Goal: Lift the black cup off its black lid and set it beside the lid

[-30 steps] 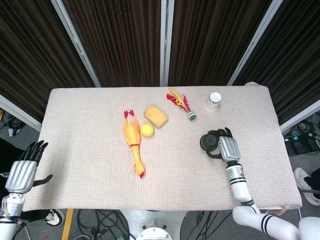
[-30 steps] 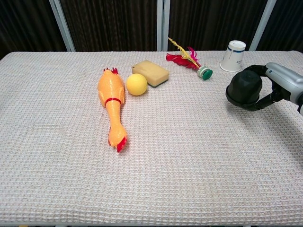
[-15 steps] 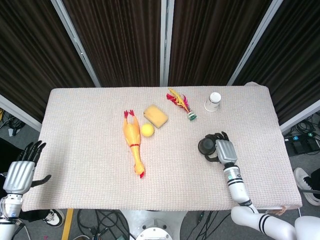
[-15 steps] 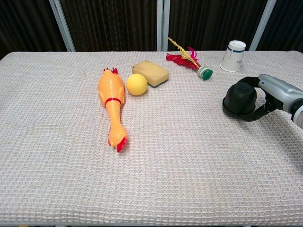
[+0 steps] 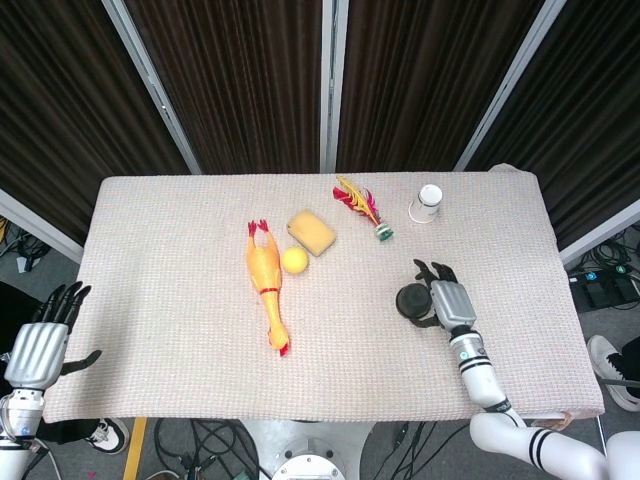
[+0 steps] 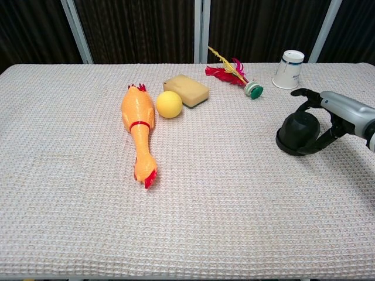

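Observation:
The black cup stands on the cloth-covered table at the right, dome-shaped with a wider black rim at its base. In the head view the black cup is a dark round shape left of my right hand. No lid shows apart from the cup. From the chest view, my right hand sits just right of the cup. Its fingers are spread above the cup and off it, while the thumb curves by the base. My left hand hangs off the table's left edge, fingers apart and empty.
A rubber chicken, a yellow ball and a yellow sponge lie left of centre. A feathered shuttlecock and an upturned white paper cup stand at the back right, beyond the black cup.
My right hand carried the black cup slightly left and toward the near edge, down onto the cloth. Its fingers have since lifted off the cup's top. The left hand barely moved.

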Robot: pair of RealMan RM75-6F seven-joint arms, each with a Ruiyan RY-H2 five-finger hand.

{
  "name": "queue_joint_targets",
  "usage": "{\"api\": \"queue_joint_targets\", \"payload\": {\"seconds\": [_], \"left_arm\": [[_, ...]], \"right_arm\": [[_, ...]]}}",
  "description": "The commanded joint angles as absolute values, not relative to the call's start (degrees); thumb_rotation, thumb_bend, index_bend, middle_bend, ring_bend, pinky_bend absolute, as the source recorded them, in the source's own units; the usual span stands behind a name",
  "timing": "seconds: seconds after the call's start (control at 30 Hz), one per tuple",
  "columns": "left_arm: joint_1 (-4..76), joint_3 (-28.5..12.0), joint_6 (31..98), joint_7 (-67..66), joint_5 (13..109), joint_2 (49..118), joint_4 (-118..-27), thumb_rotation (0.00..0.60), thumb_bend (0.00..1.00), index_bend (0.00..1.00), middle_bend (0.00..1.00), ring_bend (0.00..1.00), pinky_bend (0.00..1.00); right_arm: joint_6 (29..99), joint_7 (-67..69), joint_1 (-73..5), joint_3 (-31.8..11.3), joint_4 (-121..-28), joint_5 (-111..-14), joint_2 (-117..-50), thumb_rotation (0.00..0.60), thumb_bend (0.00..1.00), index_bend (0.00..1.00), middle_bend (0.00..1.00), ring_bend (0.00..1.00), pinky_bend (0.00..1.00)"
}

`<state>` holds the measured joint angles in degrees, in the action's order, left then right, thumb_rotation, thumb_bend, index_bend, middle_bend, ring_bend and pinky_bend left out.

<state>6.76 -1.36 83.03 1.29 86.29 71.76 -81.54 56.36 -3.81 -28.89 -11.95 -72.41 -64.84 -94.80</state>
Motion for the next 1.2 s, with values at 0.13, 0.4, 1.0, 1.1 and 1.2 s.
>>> {"api": "queue_joint_targets", "payload": {"seconds": [0.13,0.4,1.0,1.1,1.2], "left_arm": [[6.8,-1.4,82.9,1.3,86.3,71.8,-81.6,0.600,0.13,0.04,0.03,0.00,0.20],[7.0,-1.6,82.8,1.1,86.0,71.7,-81.7,0.600,0.13,0.04,0.03,0.00,0.20],[7.4,-1.9,82.5,0.6,85.8,71.5,-82.4,0.600,0.13,0.04,0.03,0.00,0.20],[7.3,-1.8,82.6,0.5,85.9,71.5,-82.4,0.600,0.13,0.04,0.03,0.00,0.20],[7.3,-1.8,82.7,0.5,86.0,71.5,-82.4,0.600,0.13,0.04,0.03,0.00,0.20]], "right_arm": [[58.1,-5.5,-28.3,-12.3,-73.9,-64.2,-94.2,0.600,0.00,0.04,0.28,0.00,0.00],[58.1,-5.6,-28.5,-12.5,-73.4,-63.6,-95.1,0.600,0.03,0.13,0.32,0.00,0.00],[62.6,-1.0,-27.9,-13.6,-75.1,-67.7,-94.3,0.600,0.10,0.40,0.43,0.05,0.00],[64.2,0.5,-27.6,-14.1,-76.1,-68.9,-93.7,0.600,0.10,0.40,0.43,0.06,0.00],[65.7,1.2,-27.2,-14.7,-76.9,-69.5,-92.8,0.600,0.10,0.40,0.44,0.06,0.00]]}}
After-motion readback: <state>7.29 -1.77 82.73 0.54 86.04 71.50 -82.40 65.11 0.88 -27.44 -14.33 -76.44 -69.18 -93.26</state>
